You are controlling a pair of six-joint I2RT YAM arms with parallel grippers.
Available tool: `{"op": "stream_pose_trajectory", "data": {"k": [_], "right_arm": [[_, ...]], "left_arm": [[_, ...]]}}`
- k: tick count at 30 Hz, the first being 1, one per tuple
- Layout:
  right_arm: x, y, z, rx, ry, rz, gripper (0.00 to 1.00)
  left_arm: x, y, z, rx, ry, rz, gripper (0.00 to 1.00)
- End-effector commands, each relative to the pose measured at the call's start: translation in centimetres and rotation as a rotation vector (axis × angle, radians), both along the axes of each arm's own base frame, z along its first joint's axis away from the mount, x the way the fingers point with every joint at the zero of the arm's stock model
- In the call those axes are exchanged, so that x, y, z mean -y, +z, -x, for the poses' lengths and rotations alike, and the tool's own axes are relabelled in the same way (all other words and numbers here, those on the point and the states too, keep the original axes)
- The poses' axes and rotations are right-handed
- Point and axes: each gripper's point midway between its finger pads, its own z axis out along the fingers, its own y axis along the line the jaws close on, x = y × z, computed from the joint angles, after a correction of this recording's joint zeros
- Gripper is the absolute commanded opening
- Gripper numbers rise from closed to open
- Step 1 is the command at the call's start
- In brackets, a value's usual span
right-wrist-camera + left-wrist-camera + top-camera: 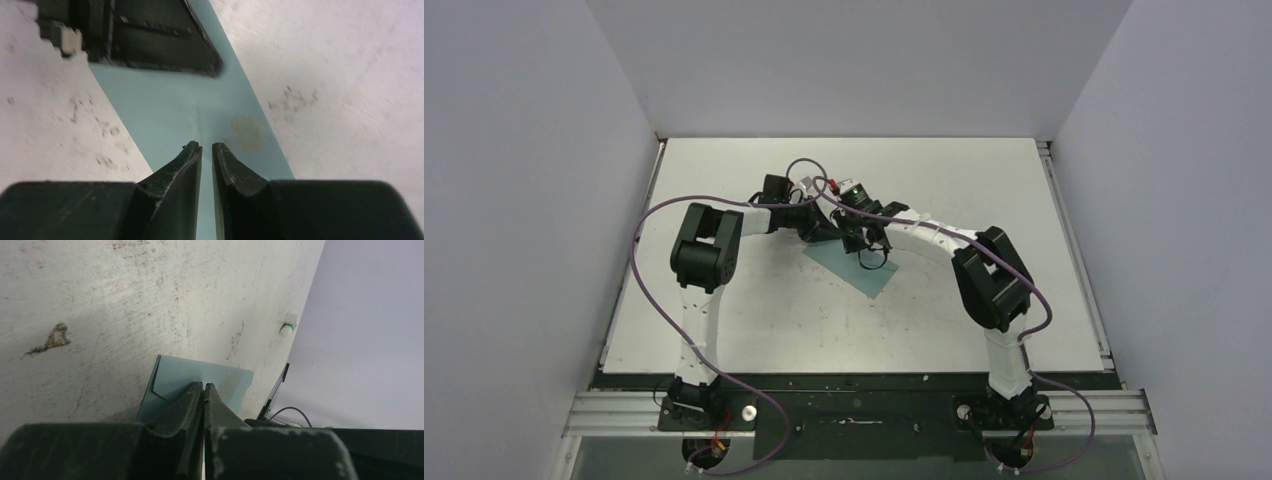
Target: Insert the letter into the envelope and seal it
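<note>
Scuffed white tabletop [724, 330], boxed in by pale grey walls, carries the envelope [872, 280] flat at its middle, and both arms reach in to meet over it. It is a plain teal rectangle, lying smooth. From the left wrist camera a slanted crease shows at its near corner, probably a fold of the flap, though whether the flap is stuck down cannot be told. A faint tan smudge [247, 132] marks the paper just beside the right gripper's tips, perhaps a glue spot. The letter shows in no view; most likely it sits inside the envelope already, which would leave only the sealing.

On the envelope's surface the left gripper [204, 389] has its jaws pressed together with nothing between them, tips down at the paper. The right gripper [206, 147] is all but closed, only a thin slit showing, and it holds nothing either. Closed fingers make a blunt pressing tool, so both look set to pin and rub the flap flat rather than to grasp.

Well away from the envelope, near the table's edge by the wall, lies a small white-and-green glue tube [288, 326]
</note>
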Motion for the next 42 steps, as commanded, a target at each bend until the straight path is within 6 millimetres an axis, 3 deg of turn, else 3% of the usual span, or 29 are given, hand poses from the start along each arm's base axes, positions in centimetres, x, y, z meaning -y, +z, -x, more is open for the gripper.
{"op": "stream_pose_trajectory", "data": {"k": [1,5,10,20,29,35,42], "right_arm": [[-2.8,-1.1,-2.3,0.033,-0.013,-0.037,0.15],[-3.5,-2.0,-2.7,0.032,-0.018,-0.026,0.11],[-2.4,-3.4,-2.4,0.029,-0.061,0.017,0.07],[-0.4,-3.6,0.8,-0.025,-0.072,0.011,0.05],[0.9,-4.9,4.0,-0.111,0.049,0.061,0.05],[1.8,-6.0,3.5,-0.123,0.028,0.138,0.05],[6.3,-5.0,2.0,-0.109,-0.093,0.195,0.06]], "left_arm": [[-2.7,-5.9,1.7,-0.117,0.048,-0.157,0.0],[-2.7,-6.0,1.8,-0.12,0.049,-0.16,0.0],[-2.8,-6.0,1.8,-0.121,0.048,-0.161,0.0],[-2.9,-6.3,2.0,-0.125,0.045,-0.165,0.0],[-2.9,-6.3,1.9,-0.123,0.046,-0.165,0.0],[-3.0,-6.4,2.0,-0.125,0.045,-0.168,0.0],[-3.1,-6.5,2.1,-0.124,0.034,-0.176,0.0]]}}
